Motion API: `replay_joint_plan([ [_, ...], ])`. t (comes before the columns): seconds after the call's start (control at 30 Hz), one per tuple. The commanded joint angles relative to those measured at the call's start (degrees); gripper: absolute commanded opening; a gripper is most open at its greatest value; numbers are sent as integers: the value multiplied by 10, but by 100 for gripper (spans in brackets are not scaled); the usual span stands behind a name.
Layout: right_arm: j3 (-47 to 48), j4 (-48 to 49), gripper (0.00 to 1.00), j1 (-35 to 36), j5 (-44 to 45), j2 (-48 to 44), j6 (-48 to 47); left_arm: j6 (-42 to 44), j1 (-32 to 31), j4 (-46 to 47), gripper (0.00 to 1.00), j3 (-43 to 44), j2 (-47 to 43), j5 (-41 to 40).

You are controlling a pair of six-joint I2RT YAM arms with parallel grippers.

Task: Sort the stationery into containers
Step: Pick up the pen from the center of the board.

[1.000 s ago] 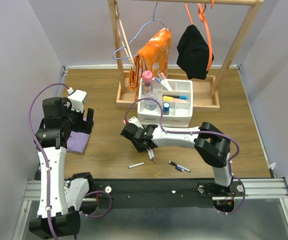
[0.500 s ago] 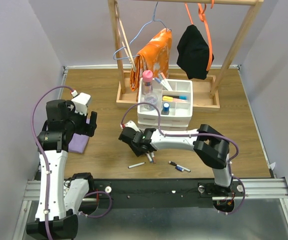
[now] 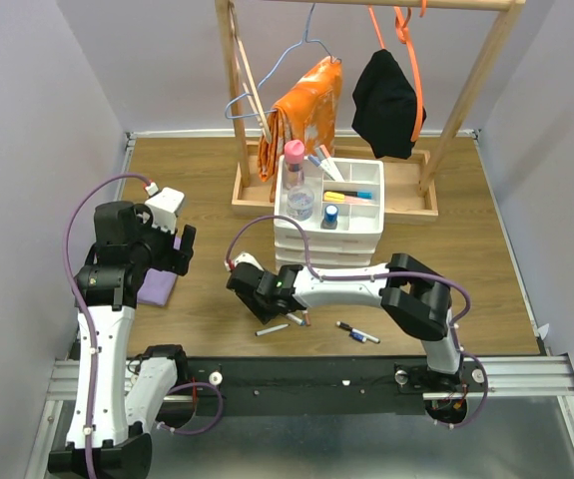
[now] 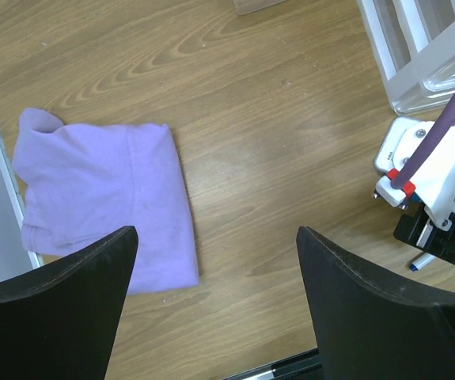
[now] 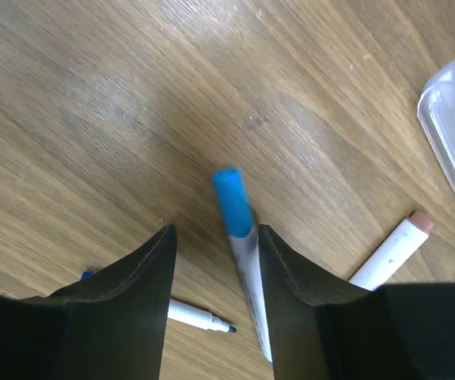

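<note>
Right pincer [image 5: 215, 237] is down low over the worktop [image 5: 92, 95], jaws parted and straddling a blue-capped marker [image 5: 243, 261] that lies flat on the wood. There's a clear gap on one side, so nothing is clamped. Just below and to the left lies a thin white pen with a blue tip [image 5: 199, 317], and off to the right a white marker with a pinkish end [image 5: 389, 253]. A plastic corner of the drawer unit [image 5: 453, 134] pokes in at the upper right of the wrist view. From above, a dark pen [image 3: 357, 333] lies apart, right of the pincer, low in the frame. The white divided tray [image 3: 371, 172] tops the drawer unit at centre. It holds a pink-capped bottle [image 3: 294, 185] upright in its left compartment, a blue-capped bottle [image 3: 331, 215] in a front one, and yellow and orange markers [image 3: 346, 197] beside them. Over at the left of the frame, left pincer [image 4: 217, 237] hangs wide open and empty above bare wood, just beside the folded purple cloth [image 4: 100, 214].
</note>
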Motion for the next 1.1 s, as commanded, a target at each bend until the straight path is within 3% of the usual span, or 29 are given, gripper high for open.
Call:
replay_joint_plan([
  [0.0, 8, 22, 50, -2, -28, 23, -45, 3, -10, -11, 90, 8, -12, -18],
  [0.27, -8, 24, 44, -19, -110, 37, -101, 7, -18, -9, 90, 3, -15, -24],
  [0.53, -26, 14, 48, -44, -133, 50, -136, 5, -23, -4, 90, 0, -17, -31],
  [0.63, -45, 15, 43, -58, -151, 52, -154, 4, -23, -4, 90, 0, -19, -32],
  [0.83, -50, 19, 22, -62, -168, 48, -177, 2, -23, -7, 90, 5, -23, -36],
  [0.9, -33, 20, 11, -62, -163, 46, -191, -1, -23, -9, 90, 10, -24, -38],
  [1.07, 37, 13, 1, -48, -148, 32, -252, -7, -23, -24, 89, 37, -18, -29],
])
